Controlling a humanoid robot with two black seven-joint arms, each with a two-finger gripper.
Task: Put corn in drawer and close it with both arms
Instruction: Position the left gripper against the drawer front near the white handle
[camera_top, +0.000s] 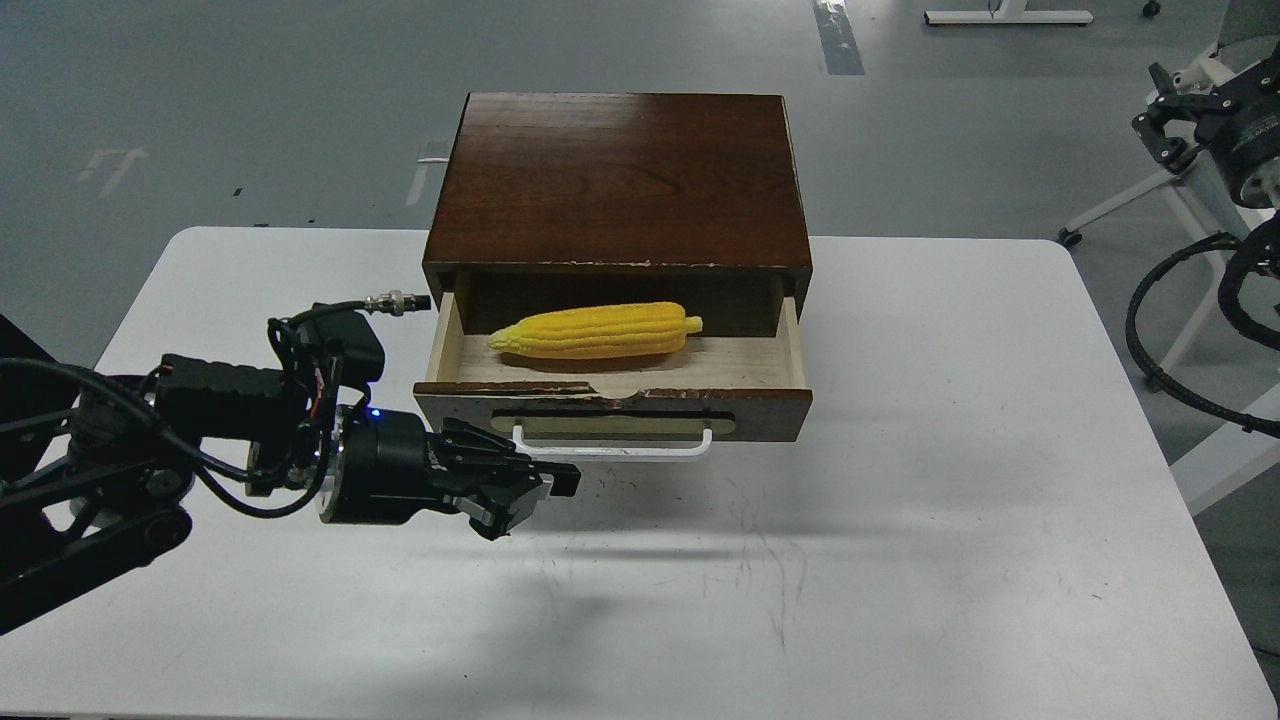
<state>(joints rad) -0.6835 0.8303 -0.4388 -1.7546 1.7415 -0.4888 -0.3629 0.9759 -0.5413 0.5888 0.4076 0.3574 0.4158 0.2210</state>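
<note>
corn (597, 331) lies inside open drawer (612, 412), so placing looks done | closing remains | our left claw (535, 487) well above table (900, 560), just before drawer front's left end, prongs near together, empty | right claw (1165, 130) far off right, spread unclear

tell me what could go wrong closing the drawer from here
The left pincer is held well above the table by the drawer front's left end; pushing there alone could skew the drawer or slide the whole cabinet back on the table. The right pincer is far off, not helping. The corn looks fully inside, so jamming seems unlikely.
</note>
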